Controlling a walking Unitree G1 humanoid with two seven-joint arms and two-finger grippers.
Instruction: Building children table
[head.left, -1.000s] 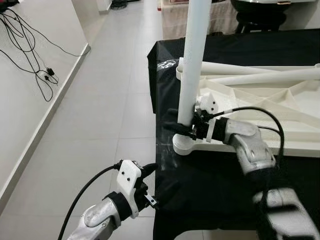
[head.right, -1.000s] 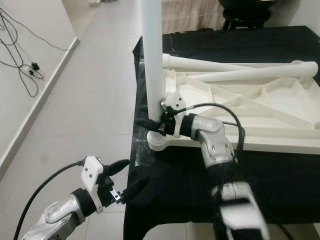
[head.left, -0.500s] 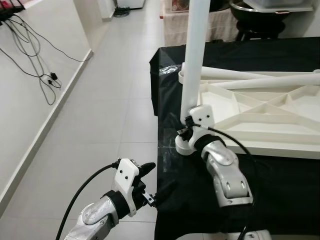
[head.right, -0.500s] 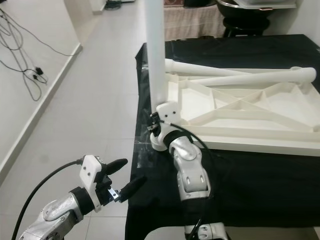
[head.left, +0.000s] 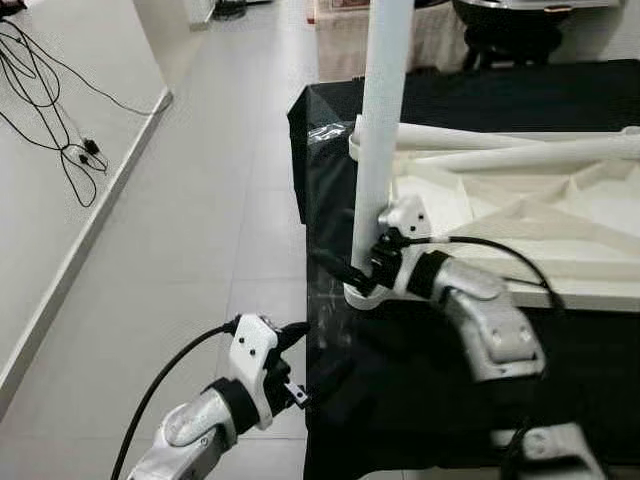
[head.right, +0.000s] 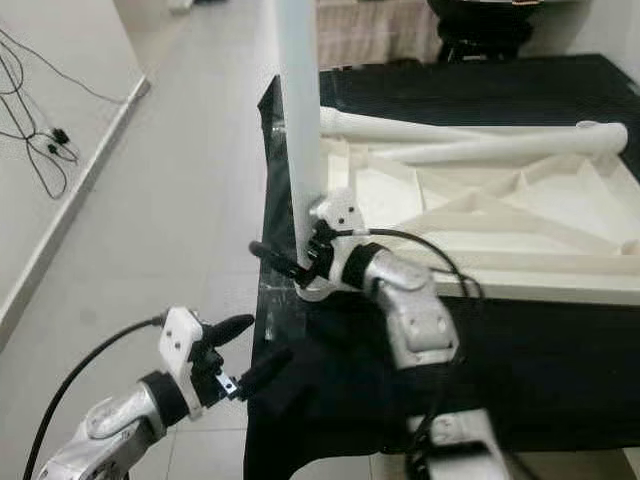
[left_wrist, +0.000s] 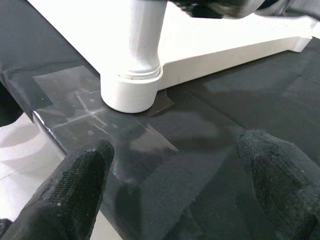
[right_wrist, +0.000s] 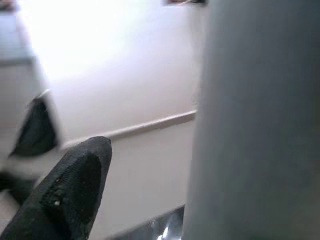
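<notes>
Left eye view: upright table leg.

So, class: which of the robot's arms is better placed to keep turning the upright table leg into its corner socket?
Right: the right gripper sits at the leg base; the left gripper hangs open by the table edge.

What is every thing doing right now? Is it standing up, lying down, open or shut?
Upright leg: standing in the corner socket.
Tabletop: upside down on the black cloth.
Spare legs: lying on the tabletop.
Right gripper: at the upright leg's base, one finger sticking out past it.
Left gripper: open, by the cloth's edge, holding nothing.
</notes>
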